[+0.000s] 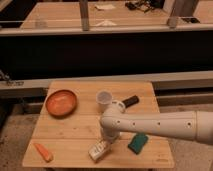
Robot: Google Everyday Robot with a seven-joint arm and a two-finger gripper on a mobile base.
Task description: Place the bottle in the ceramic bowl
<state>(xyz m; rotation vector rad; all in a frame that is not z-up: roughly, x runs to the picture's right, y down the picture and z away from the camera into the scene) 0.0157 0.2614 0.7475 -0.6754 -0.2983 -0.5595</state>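
The bottle (99,150) is a small whitish bottle with a pale label. It lies on its side near the front edge of the wooden table (75,131). My gripper (109,140) reaches down from the white arm (160,125) that comes in from the right. It sits right over the bottle's upper end, and the wrist hides the contact. The ceramic bowl (61,103) is orange-brown and shallow. It stands at the table's back left, well away from the bottle and the gripper.
A white translucent cup (104,100) stands at the back middle, just behind my arm. A black object (131,101) lies to its right. A green sponge (138,143) lies right of the bottle. An orange carrot (43,152) lies at the front left corner.
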